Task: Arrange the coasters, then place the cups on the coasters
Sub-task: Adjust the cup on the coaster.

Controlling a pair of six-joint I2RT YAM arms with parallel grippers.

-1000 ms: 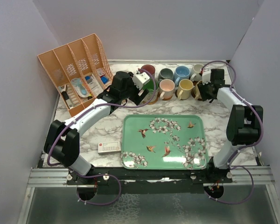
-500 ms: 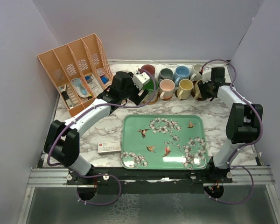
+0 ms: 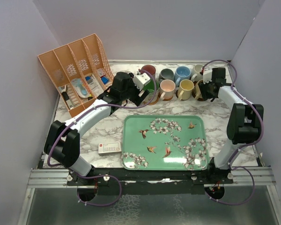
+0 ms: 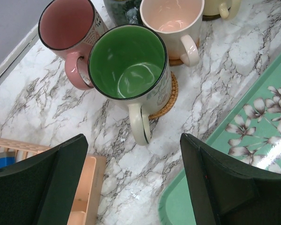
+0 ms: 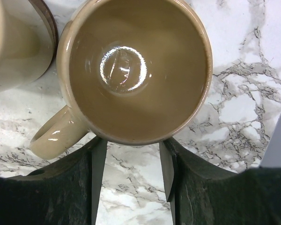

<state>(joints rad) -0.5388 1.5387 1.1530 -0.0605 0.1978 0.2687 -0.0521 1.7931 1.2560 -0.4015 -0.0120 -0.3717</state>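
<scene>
A green cup (image 4: 126,61) stands on a woven coaster (image 4: 171,96), its handle towards my left gripper (image 4: 133,154). That gripper is open wide and holds nothing. Beside the green cup are a dark red cup (image 4: 68,28) and a pink cup (image 4: 171,21) on another coaster. My right gripper (image 5: 131,150) is open just in front of a tan-brown cup (image 5: 131,70). The cup's rim hides its fingertips and bare marble shows between the fingers. A coaster shows under that cup. To its left, a cream cup (image 5: 14,42) sits on a dark coaster (image 5: 49,21).
Grey (image 3: 166,74), blue (image 3: 181,72) and yellow (image 3: 185,87) cups stand in the two back rows. A green floral tray (image 3: 131,140) fills the near middle. An orange file rack (image 3: 75,75) stands at the back left. A small white card (image 3: 110,148) lies left of the tray.
My right gripper has shifted slightly towards the back wall by the tan-brown cup. The left arm and the cups have not moved.
</scene>
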